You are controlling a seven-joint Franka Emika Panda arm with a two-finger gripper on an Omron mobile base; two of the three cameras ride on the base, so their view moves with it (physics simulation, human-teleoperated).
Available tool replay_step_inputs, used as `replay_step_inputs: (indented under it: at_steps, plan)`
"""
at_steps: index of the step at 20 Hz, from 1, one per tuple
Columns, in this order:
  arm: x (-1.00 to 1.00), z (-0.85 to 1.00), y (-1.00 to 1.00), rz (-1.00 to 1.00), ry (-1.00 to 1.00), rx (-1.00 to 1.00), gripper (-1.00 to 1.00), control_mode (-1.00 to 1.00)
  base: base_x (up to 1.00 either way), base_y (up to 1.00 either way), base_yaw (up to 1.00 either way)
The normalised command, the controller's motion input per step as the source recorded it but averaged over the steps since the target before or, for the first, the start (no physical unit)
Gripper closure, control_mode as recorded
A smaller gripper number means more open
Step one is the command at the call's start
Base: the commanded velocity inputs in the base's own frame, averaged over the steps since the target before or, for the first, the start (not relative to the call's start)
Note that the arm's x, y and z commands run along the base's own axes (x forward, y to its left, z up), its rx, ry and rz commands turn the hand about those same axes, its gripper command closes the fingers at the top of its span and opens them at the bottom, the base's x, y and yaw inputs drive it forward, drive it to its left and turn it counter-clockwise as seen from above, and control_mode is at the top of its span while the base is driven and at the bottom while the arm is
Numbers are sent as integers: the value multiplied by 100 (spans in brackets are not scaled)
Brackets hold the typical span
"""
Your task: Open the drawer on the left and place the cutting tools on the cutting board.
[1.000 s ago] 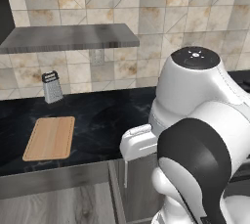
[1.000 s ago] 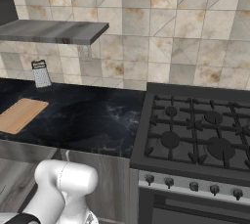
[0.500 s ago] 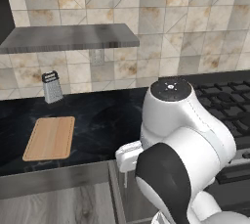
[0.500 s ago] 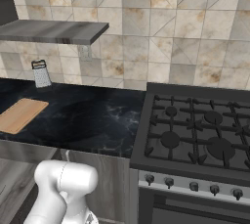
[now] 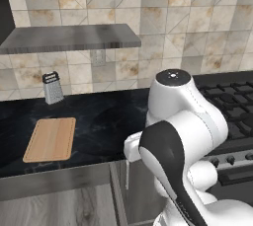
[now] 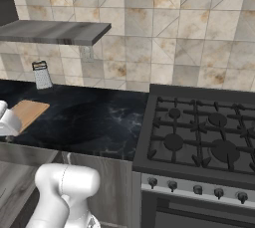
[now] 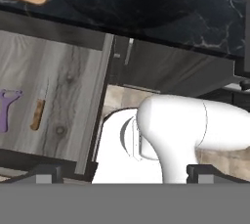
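— What is carried by the black marbled stone counter (image 5: 106,121)?

— A flat rectangular light tan wooden cutting board (image 5: 51,139) is laid near its front edge, and a metal box grater (image 5: 51,88) is stood upright at the back, against the tiled wall. The two are kept apart.

— And below the counter?

— A wide, shallow drawer with a grey wood-grain inside (image 7: 58,100) is seen pulled out. A purple Y-shaped peeler (image 7: 8,109) and a small knife with a brown wooden handle (image 7: 38,113) are laid on its floor, side by side, not touching.

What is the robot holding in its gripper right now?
Nothing. The gripper is open and empty, and the purple peeler and the knife lie side by side inside the open drawer.
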Motion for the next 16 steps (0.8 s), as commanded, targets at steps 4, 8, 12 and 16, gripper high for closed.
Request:
replay_step_inputs:
  at_steps: [4, 8, 12, 16]
  plan:
    - [0, -18, 8, 8, 0, 0, -100, -100, 0, 0, 0]
    - [0, -19, 18, 10, 0, -1, -100, -100, 0, 0, 0]
    - [0, -19, 22, 11, 1, -1, -100, -100, 0, 0, 0]
    - [-24, -35, 39, 7, 5, 0, -100, -100, 0, 0, 0]
